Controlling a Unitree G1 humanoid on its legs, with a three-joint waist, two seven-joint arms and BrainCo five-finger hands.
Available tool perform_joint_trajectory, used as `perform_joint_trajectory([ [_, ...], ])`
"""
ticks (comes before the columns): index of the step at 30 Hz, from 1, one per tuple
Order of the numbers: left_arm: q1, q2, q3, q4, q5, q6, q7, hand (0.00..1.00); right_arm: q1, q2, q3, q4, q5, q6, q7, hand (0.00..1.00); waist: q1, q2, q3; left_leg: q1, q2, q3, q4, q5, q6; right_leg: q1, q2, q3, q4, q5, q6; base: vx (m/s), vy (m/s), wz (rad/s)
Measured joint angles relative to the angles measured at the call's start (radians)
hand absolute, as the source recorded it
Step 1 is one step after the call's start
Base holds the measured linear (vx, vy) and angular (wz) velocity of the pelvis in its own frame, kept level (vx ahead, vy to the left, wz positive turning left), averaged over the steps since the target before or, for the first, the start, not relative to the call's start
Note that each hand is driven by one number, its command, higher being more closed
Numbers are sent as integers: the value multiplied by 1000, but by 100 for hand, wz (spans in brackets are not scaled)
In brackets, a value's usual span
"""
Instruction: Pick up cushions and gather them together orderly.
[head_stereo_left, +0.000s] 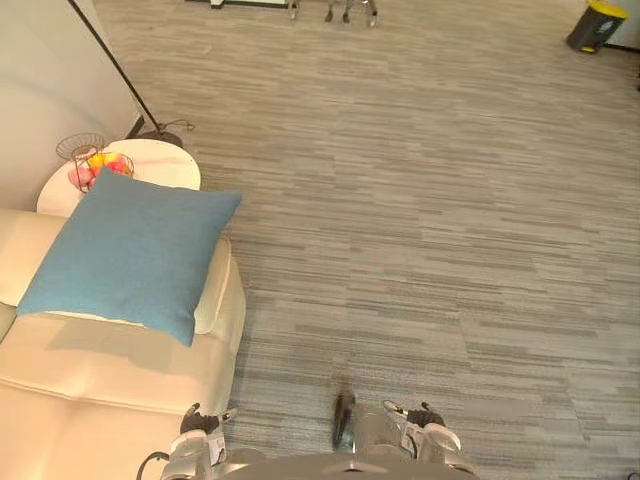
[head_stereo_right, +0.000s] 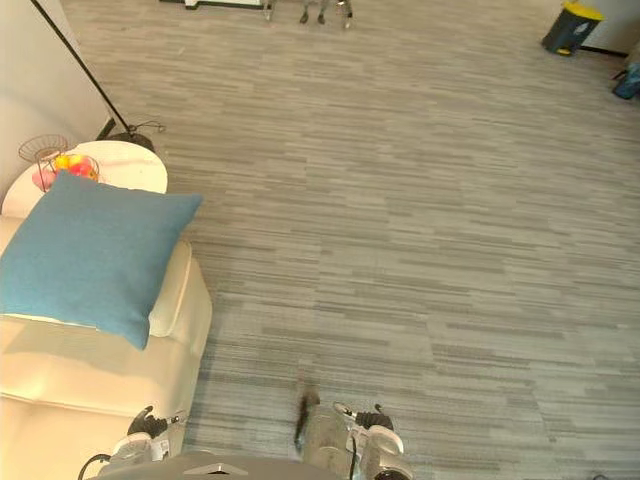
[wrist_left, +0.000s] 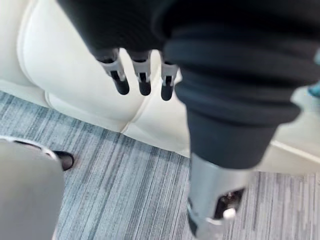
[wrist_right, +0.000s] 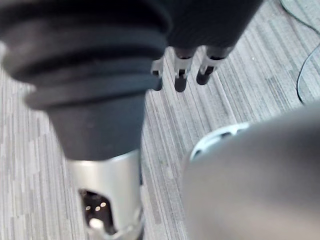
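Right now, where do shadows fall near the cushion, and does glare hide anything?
Left eye view: the cushion throws a soft shadow onto the sofa just under its lower edge; the carpet is evenly lit. Right eye view: the white table is bright, but the basket on it is not washed out. Left wrist view: no glare on the sofa.

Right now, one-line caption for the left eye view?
Blue cushion resting on cream sofa; wire fruit basket on round white side table behind.

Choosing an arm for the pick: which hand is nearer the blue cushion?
The left hand, hanging beside the cream sofa that bears the blue cushion; the right hand hangs over carpet.
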Motion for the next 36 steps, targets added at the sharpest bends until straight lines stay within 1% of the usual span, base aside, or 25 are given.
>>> perform_joint_trajectory([
  [1, -4, -23, 24, 5, 0, 0, 0, 0, 3, -6, -4, -7, -2, 1, 0, 0, 0, 16, 4, 16, 29, -41, 0, -31, 6, 5, 29, -6, 62, -7, -9, 369, -307, 54],
  [2, -6, -50, 53, 3, 0, -3, -4, 0, 4, -5, -15, -25, -1, -1, 0, 0, 18, 44, 0, 13, 32, -83, 27, -14, 2, -27, 35, -5, 170, -94, -16, 346, -292, 43],
  [4, 0, -74, 86, -2, 1, -7, -3, 0, 10, 3, -42, -39, -1, -1, 1, 0, 18, 48, -1, 13, 43, -144, 82, 6, -8, -29, 22, -35, 277, -189, -38, 425, -321, 47],
  [5, 3, -78, 90, -1, 0, -5, -4, 0, 18, 2, -43, -39, -1, -2, 1, 0, 18, 66, -15, -7, 56, -170, 152, 21, -10, 5, 20, -69, 288, -226, -46, 422, -295, 69],
  [6, 4, -83, 91, -2, 0, -5, -5, 0, 21, 2, -41, -39, -2, -1, 1, 0, 17, 64, -19, -38, 63, -179, 220, 33, -25, 23, 14, -90, 286, -237, -44, 330, -201, 94],
  [7, 3, -90, 98, -19, 0, -4, -6, 0, 27, -1, -41, -39, -1, 0, 0, 0, 14, 67, -19, -119, 76, -195, 382, 68, -77, 71, 6, -138, 263, -247, -55, 300, -184, 110],
  [8, 1, -89, 103, -25, -1, -4, -5, 0, 36, -5, -40, -40, -1, 0, -1, 0, 15, 75, -19, -209, 112, -172, 551, 128, -99, 133, 7, -189, 219, -251, -67, 302, -160, 111],
  [9, 2, -89, 105, -30, -5, -4, -4, 0, 40, -6, -39, -39, -1, 0, -2, 0, 20, 76, -19, -244, 135, -137, 620, 131, -89, 164, 8, -215, 196, -251, -70, 310, -122, 98],
  [10, 3, -84, 94, -39, -8, -4, -4, 0, 43, -5, -40, -29, 1, 2, -3, 0, 30, 73, -19, -286, 171, -47, 676, 122, -78, 226, 9, -258, 145, -244, -79, 256, -76, 70],
  [12, 4, -70, 60, -43, -9, -4, -4, 0, 40, -6, -39, -17, 4, 3, -3, 0, 32, 70, -18, -313, 176, 68, 610, 86, -80, 300, -2, -307, 80, -234, -72, 292, -60, 79],
  [14, 4, -65, 42, -44, -9, -4, -3, 0, 38, -6, -40, -16, 12, 3, -3, 0, 30, 69, -17, -327, 151, 158, 405, 73, -83, 337, -20, -349, 53, -226, -59, 243, 29, 78],
  [15, 3, -62, 24, -43, -8, -3, -2, 0, 40, -8, -41, -18, 16, 3, -3, 0, 22, 75, -21, -341, 125, 199, 222, 147, -62, 344, -25, -382, 51, -223, -51, 250, 103, 88],
  [16, 2, -45, 3, -41, -8, -2, -4, 0, 41, 0, -42, -14, 20, 8, -3, 0, 31, 49, -28, -330, 78, 218, 136, 201, -30, 343, -44, -391, 43, -220, -37, 202, 90, 90],
  [17, 2, -33, -8, -41, -7, -2, -4, 0, 43, 9, -41, -15, 20, 8, -3, 0, 34, 34, -36, -310, 50, 216, 84, 231, -22, 342, -56, -390, 28, -212, -33, 244, 111, 88],
  [18, 2, -15, -14, -39, 0, -1, -4, 0, 48, 27, -38, -19, 20, 7, -3, 0, 36, 6, -43, -300, 13, 197, -8, 276, -9, 344, -68, -391, -4, -205, -32, 198, 91, 88],
  [19, -3, -8, -13, -42, -1, -2, -5, 0, 46, 36, -39, -18, 19, 7, -3, 0, 42, -13, -37, -305, -7, 174, -23, 287, 1, 356, -76, -392, -23, -200, -25, 225, 102, 88],
  [24, 1, 2, 3, -38, -1, -2, -4, 0, 42, 59, -36, -14, 15, 6, -3, 0, 61, -35, -37, -213, -18, 169, -21, 283, 1, 438, -90, -334, 17, -187, -29, 106, 19, 24],
  [25, 1, 4, 16, -33, -1, -2, -5, 0, 37, 57, -26, -3, 10, 3, -2, 0, 65, -33, -37, -196, -16, 169, -27, 267, 2, 439, -97, -328, 60, -190, -24, 3, 9, -4],
  [27, -1, -6, 24, -19, -3, -2, -6, 0, 27, 42, -4, 5, 6, 2, -2, 0, 58, -23, -38, -186, -14, 160, -43, 221, 5, 370, -128, -323, 240, -222, 24, -14, 37, 13],
  [29, -2, 2, 22, -18, -13, -2, -6, 0, 33, 32, -8, 1, 10, 2, -1, 0, 41, -30, -14, -137, -44, 92, -43, 204, 30, 236, -212, -233, 589, -194, 18, 47, 17, 65],
  [30, -1, 10, 20, -16, -20, -1, -5, 0, 32, 30, -7, 3, 8, 0, -2, 0, 36, -34, -11, -129, -43, 75, -37, 197, 34, 219, -204, -192, 619, -233, 14, 97, -21, 85],
  [31, -1, 18, 20, -16, -20, 1, -1, 0, 40, 28, 4, 4, 6, 3, 0, 0, 31, -39, -12, -126, -31, 42, -20, 184, 34, 189, -166, -141, 612, -322, 11, 57, -32, 68],
  [32, -1, 18, 19, -11, -21, 1, 0, 0, 39, 28, 7, 4, 6, 3, 0, 0, 29, -37, -12, -129, -24, 22, -15, 180, 32, 178, -146, -131, 584, -342, 5, 47, -50, 89],
  [35, -3, 17, 18, -11, -30, 0, 1, 0, 39, 28, 2, 4, 9, 0, 0, 0, 25, -36, -12, -136, -6, -86, -16, 172, 21, 119, -63, -51, 362, -345, 3, 80, -132, 108],
  [36, -4, 14, 26, -10, -31, 0, 1, 0, 39, 28, 0, 3, 9, 0, 0, 0, 19, -35, -12, -143, -3, -137, -15, 165, 10, 106, -32, 30, 274, -319, 6, 150, -250, 132],
])
